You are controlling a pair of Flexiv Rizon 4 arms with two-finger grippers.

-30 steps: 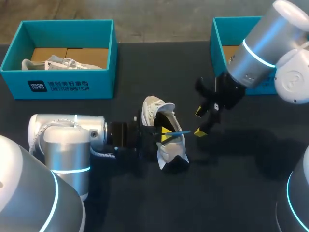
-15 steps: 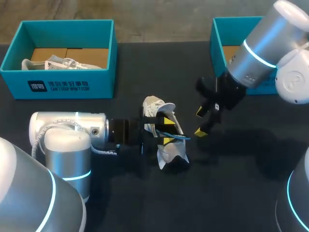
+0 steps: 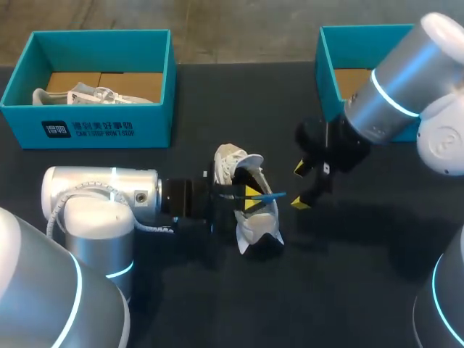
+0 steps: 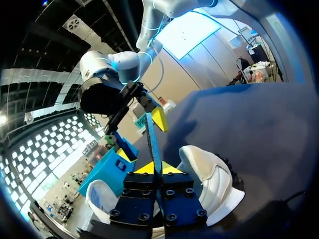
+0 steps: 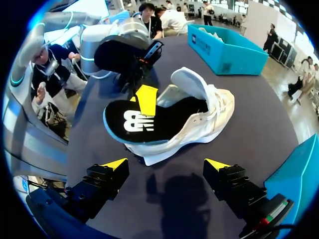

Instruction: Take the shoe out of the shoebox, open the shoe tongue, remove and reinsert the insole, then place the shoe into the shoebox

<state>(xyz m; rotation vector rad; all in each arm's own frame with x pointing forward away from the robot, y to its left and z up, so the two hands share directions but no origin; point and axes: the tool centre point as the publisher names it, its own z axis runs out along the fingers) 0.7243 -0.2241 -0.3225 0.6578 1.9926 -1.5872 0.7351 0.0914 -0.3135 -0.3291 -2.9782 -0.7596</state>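
One white shoe (image 3: 246, 206) lies near the middle of the desk (image 3: 362, 290), outside both boxes. Its tongue (image 5: 190, 82) is lifted back from the opening. The insole (image 3: 265, 196), black on top with a blue rim, sticks partly out of the shoe, and the rest of it remains inside. In the right wrist view the insole's (image 5: 142, 122) free end reaches out past the shoe's (image 5: 199, 117) side toward the right pincer.

The left pincer (image 3: 249, 194) comes in low from the desk's left side and is closed on the insole. In its own wrist view the insole (image 4: 153, 137) shows edge-on, rising from between the two yellow tips of the left pincer (image 4: 158, 169), which stand narrow against it. One of its yellow fingers (image 5: 146, 98) rests on the insole's top face.

The right pincer (image 3: 304, 185) hangs just beside the shoe on the right, apart from it. Its fingers are spread wide and hold nothing, as the right wrist view shows (image 5: 166, 164).

A teal shoebox (image 3: 94, 119) sits at the far left corner of the desk with another white shoe (image 3: 72, 95) inside. A second teal box (image 3: 328, 69) sits toward the far right corner, partly hidden behind the right arm (image 3: 395, 90).
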